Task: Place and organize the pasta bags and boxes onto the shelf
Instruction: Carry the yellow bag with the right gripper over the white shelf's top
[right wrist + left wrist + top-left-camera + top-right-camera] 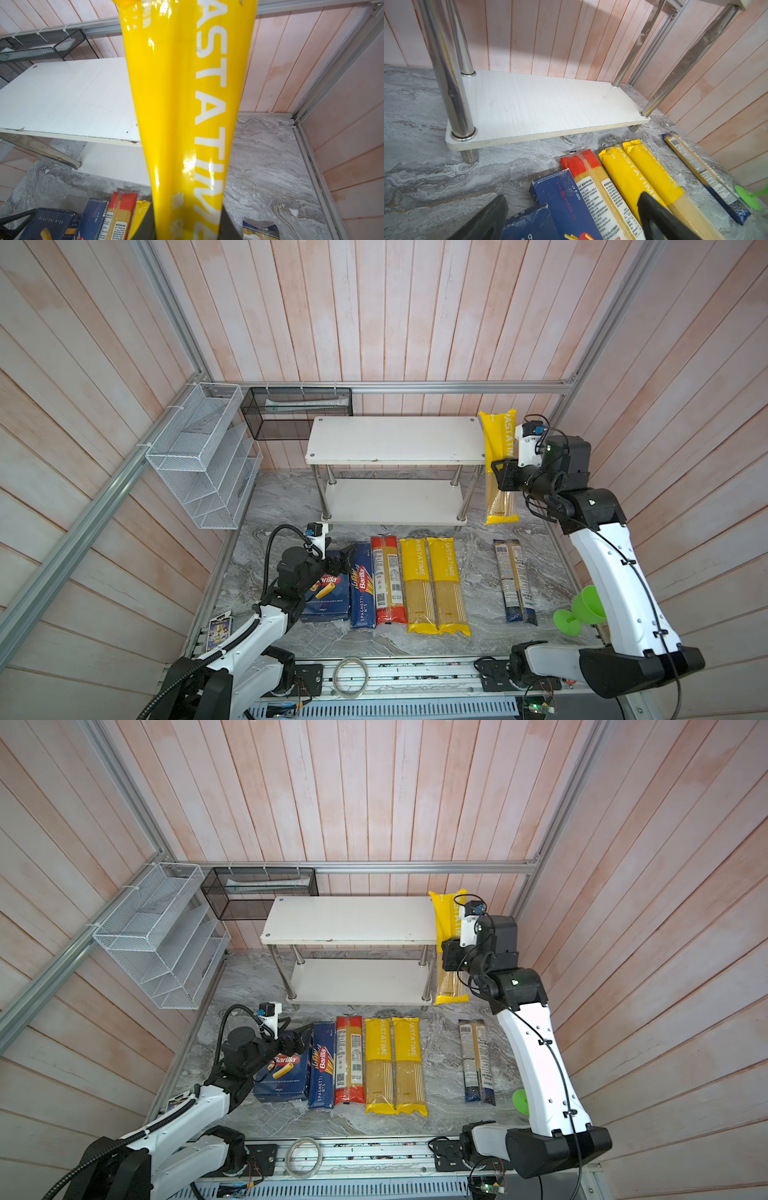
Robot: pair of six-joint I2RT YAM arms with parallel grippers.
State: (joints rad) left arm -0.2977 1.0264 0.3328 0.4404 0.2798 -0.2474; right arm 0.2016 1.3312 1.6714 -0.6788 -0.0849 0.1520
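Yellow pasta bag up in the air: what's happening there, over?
Right end effector shut on yellow bag, upright beside the shelf end. Left end effector open over the wide blue box. Shelf edge close to bag.

Bright, even light; glare streaks the yellow bag [182, 116]; edges bowed.

White two-tier shelf [395, 439] far centre. Yellow bag [496, 439] upright beside its right end. Two blue boxes [328, 599] [362, 585], four bags [388, 576] [417, 585] [449, 585] [514, 580] flat, near row.
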